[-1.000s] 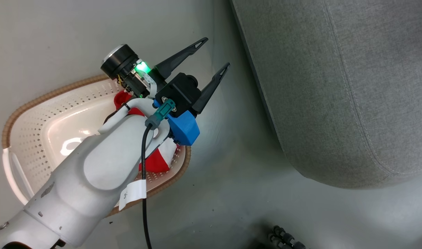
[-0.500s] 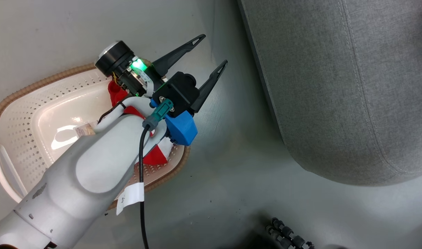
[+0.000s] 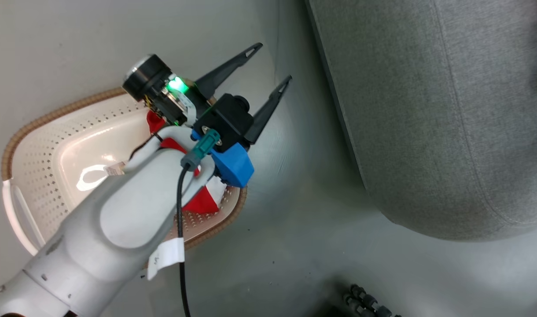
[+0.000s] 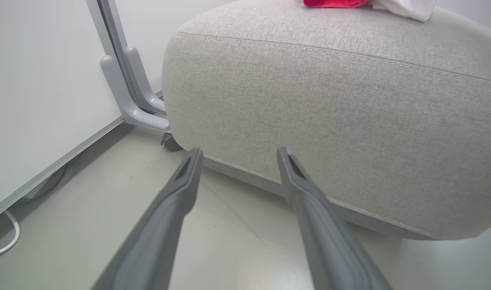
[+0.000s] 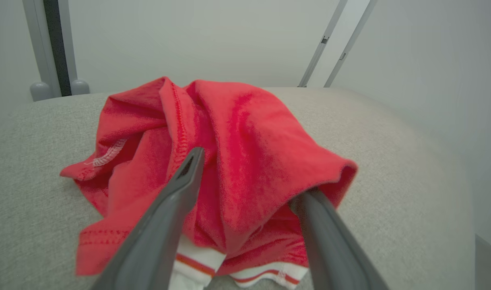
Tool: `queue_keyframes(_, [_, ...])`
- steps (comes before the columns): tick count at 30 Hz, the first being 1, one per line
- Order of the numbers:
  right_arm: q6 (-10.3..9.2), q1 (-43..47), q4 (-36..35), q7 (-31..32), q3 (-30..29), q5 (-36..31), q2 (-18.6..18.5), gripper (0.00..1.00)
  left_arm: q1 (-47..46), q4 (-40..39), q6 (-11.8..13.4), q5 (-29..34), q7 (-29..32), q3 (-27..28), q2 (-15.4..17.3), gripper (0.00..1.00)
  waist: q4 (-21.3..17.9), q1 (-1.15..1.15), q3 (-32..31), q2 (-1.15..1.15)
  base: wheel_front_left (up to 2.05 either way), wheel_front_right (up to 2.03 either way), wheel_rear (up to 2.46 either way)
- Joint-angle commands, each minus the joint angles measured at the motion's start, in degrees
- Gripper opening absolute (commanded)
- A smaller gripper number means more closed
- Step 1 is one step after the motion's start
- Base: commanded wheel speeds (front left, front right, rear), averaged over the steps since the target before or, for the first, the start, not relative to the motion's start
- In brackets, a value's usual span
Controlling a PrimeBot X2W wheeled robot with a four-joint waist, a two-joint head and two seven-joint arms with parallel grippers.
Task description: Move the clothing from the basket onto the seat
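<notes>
The cream perforated basket (image 3: 35,176) stands on the floor at the left, with a red and white piece of clothing (image 3: 202,203) lying in it under my left forearm. My left gripper (image 3: 274,61) is open and empty above the floor between the basket and the grey seat (image 3: 427,110). In the left wrist view the left gripper (image 4: 238,150) points at the side of the seat (image 4: 330,100). My right gripper (image 5: 251,173) is open over the seat (image 5: 28,161). Red clothing with a white stripe (image 5: 249,121) lies crumpled between its fingers, one fold draped over the right fingertip.
A grey metal frame leg (image 4: 126,80) with a caster stands by the seat's corner, next to a pale wall panel. A white cable (image 4: 4,241) lies on the floor. Black ribbed parts (image 3: 365,301) show at the head view's bottom edge.
The head camera has shifted a little. My left arm keeps its pose over the basket. A white and red cloth edge now shows at the seat's far right.
</notes>
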Motion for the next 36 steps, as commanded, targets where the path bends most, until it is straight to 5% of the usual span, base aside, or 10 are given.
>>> queue_keyframes(1, [0.0, 3.4, -2.1, -0.2, 0.0, -0.1, 0.7, 1.0, 1.0, 0.6, 0.4, -0.5, -1.1, -0.3, -1.0, 1.0, 0.4, 0.0, -2.4, 0.0, 0.0, 0.0, 0.0])
queue_keyframes(14, [0.0, 21.4, -17.5, -0.2, 7.1, -1.1, 2.3, 1.0, 7.4, 6.3, 2.4, -4.8, -5.5, 2.9, -6.7, 1.0, 2.6, 0.0, -17.7, 0.0, 0.0, 0.0, 0.0])
queue_keyframes(24, [0.01, 26.4, -22.9, -0.2, 18.2, -0.1, 2.7, 1.0, 16.0, 1.2, 4.6, -4.4, -5.6, 14.1, -8.1, 1.0, 7.4, 0.0, -27.6, 0.0, 0.0, 0.0, 0.0])
queue_keyframes(36, [0.01, 30.1, -21.6, -0.2, 28.5, 1.2, 3.9, 1.0, 28.6, -3.2, 4.8, -0.2, -5.5, 31.6, -10.7, 1.0, 15.7, 0.0, -37.1, 0.0, 0.0, 0.0, 0.0])
